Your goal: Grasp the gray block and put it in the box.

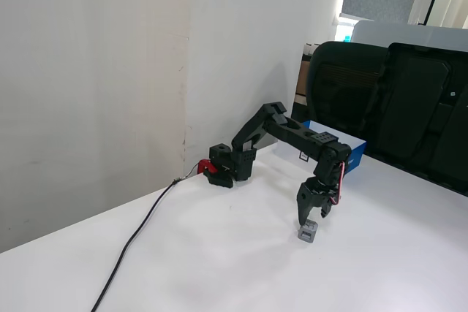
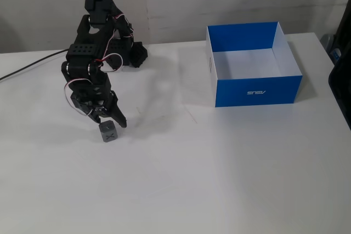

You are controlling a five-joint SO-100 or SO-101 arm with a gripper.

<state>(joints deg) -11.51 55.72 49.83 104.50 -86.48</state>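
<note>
The gray block, a tiny cube with an X-shaped recess on its face, sits on the white table at the left; it also shows in the other fixed view. My black gripper points down right over it, with the fingertips at the block's top on either side. The jaws stand apart and I see no grip on the block. The gripper also shows in the other fixed view. The box, blue outside and white inside, stands open and empty at the far right, and is partly hidden behind my arm in the other fixed view.
My arm's base stands at the back by the wall, with a black cable running off across the table. Black chairs stand beyond the table's far edge.
</note>
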